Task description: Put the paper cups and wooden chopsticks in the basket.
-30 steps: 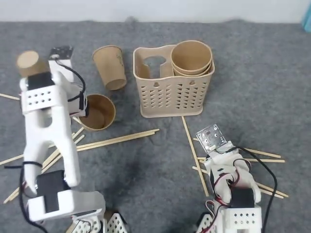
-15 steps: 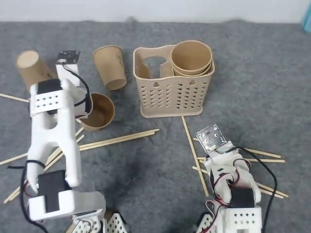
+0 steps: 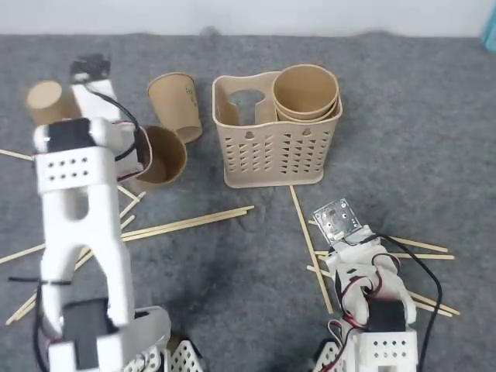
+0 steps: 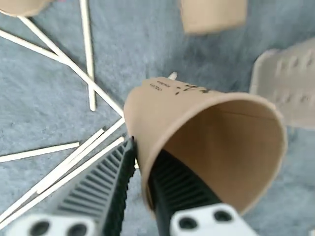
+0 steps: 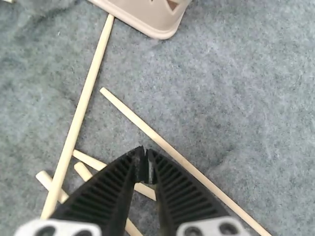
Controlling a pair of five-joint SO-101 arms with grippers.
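Observation:
My left gripper (image 4: 142,157) is shut on the wall of a brown paper cup (image 4: 206,147), one finger inside the rim and one outside. In the high view this cup (image 3: 164,155) hangs tilted, mouth toward the beige basket (image 3: 267,151), just left of it. Stacked cups (image 3: 305,91) sit in the basket's right compartment. Another cup (image 3: 175,107) lies left of the basket, and one more cup (image 3: 45,101) is at the far left. Wooden chopsticks (image 3: 186,222) lie scattered on the carpet. My right gripper (image 5: 146,160) is shut just above a chopstick (image 5: 172,152), holding nothing.
More chopsticks (image 3: 310,240) lie around the right arm's base (image 3: 372,310) and in front of the basket. The grey carpet (image 3: 418,139) right of the basket is bare. The basket's left compartment (image 3: 244,105) holds no cup.
The left arm has risen and carried the held cup up off the carpet, a little toward the basket, tipping it further. The right arm has not moved.

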